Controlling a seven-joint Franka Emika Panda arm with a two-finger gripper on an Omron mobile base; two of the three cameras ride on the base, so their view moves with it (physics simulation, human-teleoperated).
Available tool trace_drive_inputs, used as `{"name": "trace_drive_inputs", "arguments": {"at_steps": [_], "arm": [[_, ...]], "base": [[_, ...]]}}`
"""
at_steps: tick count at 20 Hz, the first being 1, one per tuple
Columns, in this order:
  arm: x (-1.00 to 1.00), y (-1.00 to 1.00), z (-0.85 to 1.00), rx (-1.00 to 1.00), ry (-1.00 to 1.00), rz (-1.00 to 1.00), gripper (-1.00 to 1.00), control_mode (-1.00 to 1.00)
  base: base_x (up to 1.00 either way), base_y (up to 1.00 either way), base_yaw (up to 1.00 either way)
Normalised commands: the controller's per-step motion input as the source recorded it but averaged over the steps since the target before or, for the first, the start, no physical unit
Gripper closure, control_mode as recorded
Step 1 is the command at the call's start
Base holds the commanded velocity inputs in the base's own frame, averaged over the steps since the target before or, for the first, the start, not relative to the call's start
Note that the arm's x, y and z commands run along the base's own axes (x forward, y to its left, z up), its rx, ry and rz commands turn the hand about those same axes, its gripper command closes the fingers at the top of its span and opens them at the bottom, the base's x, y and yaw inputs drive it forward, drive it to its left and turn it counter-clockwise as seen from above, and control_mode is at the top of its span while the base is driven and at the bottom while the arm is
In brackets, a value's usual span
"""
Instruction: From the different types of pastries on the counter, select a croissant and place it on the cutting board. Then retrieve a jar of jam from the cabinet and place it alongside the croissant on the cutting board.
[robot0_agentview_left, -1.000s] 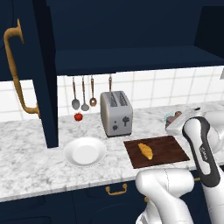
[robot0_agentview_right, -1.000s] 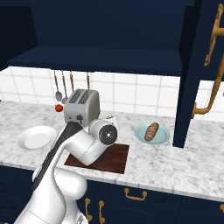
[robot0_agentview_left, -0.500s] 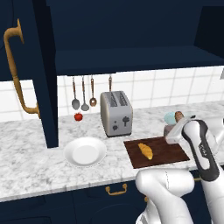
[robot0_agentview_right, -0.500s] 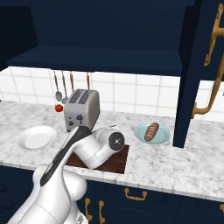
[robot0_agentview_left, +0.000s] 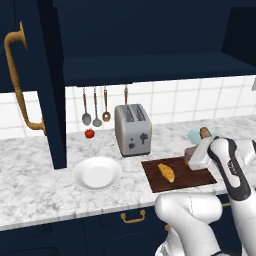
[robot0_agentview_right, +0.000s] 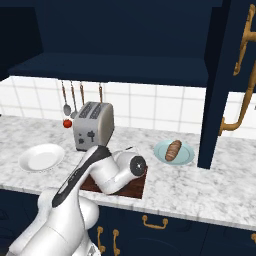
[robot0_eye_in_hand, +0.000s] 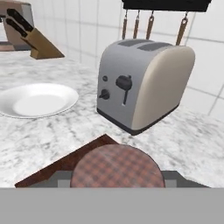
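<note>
Claw clamped around jar of jam over cutting board, no readable label.

counter, toaster, plate (white), cutting board

In the right base view the arm covers most of the cutting board, leaving bare just a front corner strip. In the left base view the hand hides most of the jar of jam at the board's right edge. In the hand view the jar's checked lid sits at the bottom, its body unseen, and the knife block is wholly in view at the upper left.
</note>
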Motion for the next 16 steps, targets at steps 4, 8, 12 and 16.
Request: {"name": "trace_drive_inputs", "arguments": {"at_steps": [4,8,12,16], "arm": [[0.21,0.00,-0.24,0.00,0.04,0.09,1.00,-1.00],[0.20,-0.02,-0.29,0.00,0.03,0.08,1.00,-1.00],[0.07,-0.18,-0.22,0.00,0.01,0.05,1.00,-1.00],[0.06,-0.14,-0.17,0.00,0.00,0.05,1.00,-1.00]], "base": [[0.00,0.00,0.00],[0.00,0.00,0.00],[0.00,0.00,0.00],[0.00,0.00,0.00]]}}
